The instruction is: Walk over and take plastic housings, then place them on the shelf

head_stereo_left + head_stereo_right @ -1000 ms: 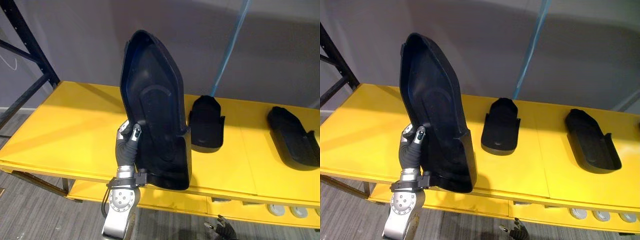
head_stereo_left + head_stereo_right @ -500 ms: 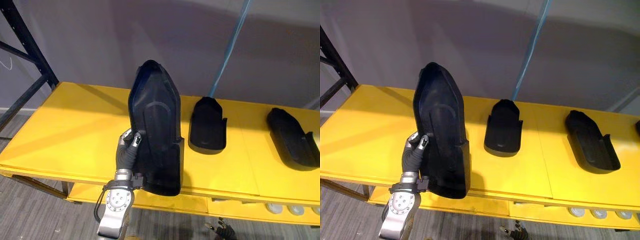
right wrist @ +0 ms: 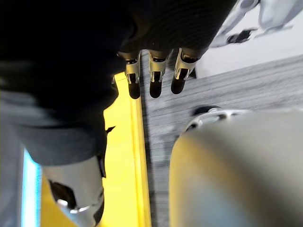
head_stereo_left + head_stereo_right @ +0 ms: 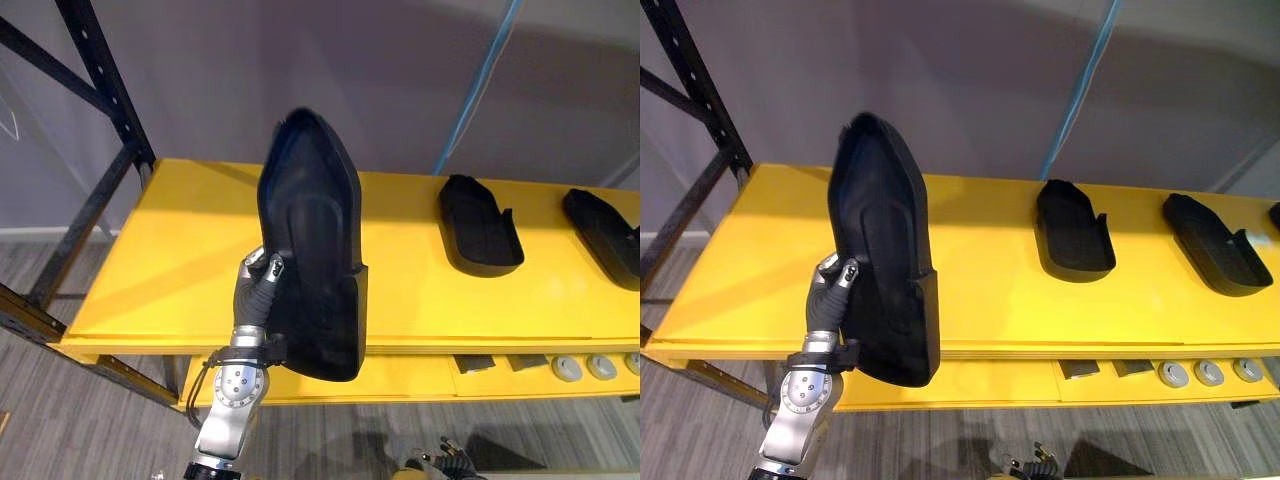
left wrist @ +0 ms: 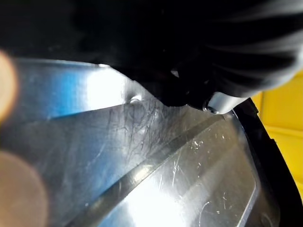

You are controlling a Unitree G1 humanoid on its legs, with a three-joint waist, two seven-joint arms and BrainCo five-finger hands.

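A yellow shelf (image 4: 180, 260) runs along a grey wall (image 4: 300, 60). The left hand (image 4: 256, 293) is clasped round the side of one large black housing (image 4: 315, 250), holding it upright over the shelf's front edge. Two more lie flat to its right, a nearer housing (image 4: 1073, 240) and a farther housing (image 4: 1212, 255). The right hand (image 3: 151, 75) hangs low, its fingers relaxed.

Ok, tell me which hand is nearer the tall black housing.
Left. The left hand grips the housing near the middle of its left side; the right hand hangs low near the floor, well clear of it.
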